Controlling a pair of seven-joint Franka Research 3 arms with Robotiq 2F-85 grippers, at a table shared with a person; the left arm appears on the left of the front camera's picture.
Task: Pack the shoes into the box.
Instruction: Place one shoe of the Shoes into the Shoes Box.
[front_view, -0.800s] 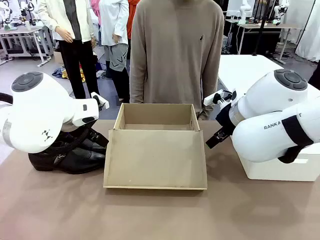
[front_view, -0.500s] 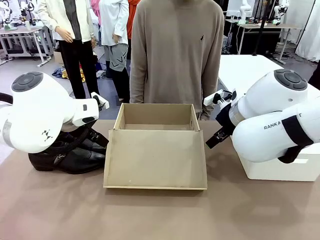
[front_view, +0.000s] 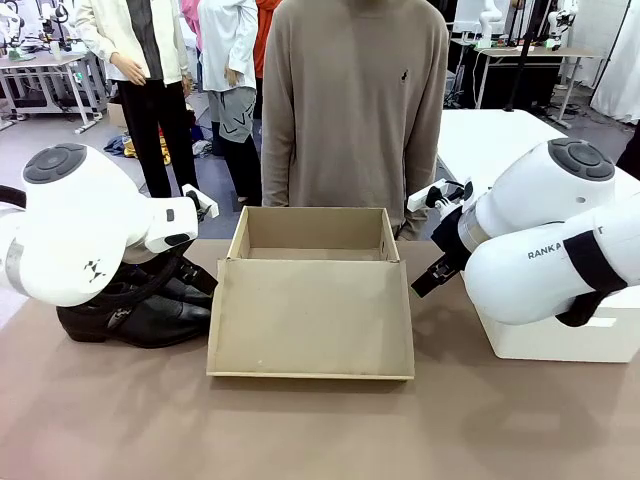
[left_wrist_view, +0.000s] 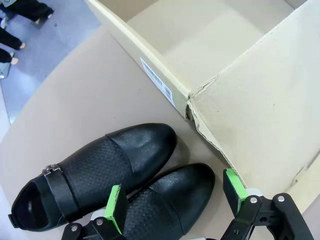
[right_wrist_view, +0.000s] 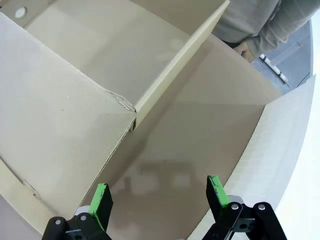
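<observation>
From the front, you see the box (front_view: 312, 232) in the middle of the counter (front_view: 320, 430), its tray on the person's (front_view: 350, 110) side and its lid (front_view: 310, 318) folded flat toward you. The shoes (front_view: 135, 315) sit side by side just left of the lid, partly behind your left arm. A white box (front_view: 560, 345) stands to the right, under your right arm. The tray floor is mostly hidden behind the lid's hinge edge from here. Nothing is packed yet, so you are at the first step: reaching for a shoe.

In the left wrist view, your left tool (left_wrist_view: 175, 197) hangs fully open and holds nothing, its green pads straddling the toe of the nearer shoe without touching it. Both shoes (left_wrist_view: 100, 170) lie on the counter, toes toward the corner of the box (left_wrist_view: 150, 65). The part of the tray that shows is bare cardboard with nothing in it. Your next move probably calls for lowering onto that nearer shoe and closing across its width, keeping clear of the torn box corner beside it.

In the right wrist view, your right tool (right_wrist_view: 160, 196) is also wide open and empty, over bare counter between the box (right_wrist_view: 172, 62) and the white box (right_wrist_view: 265, 150). The tray here is empty too.
</observation>
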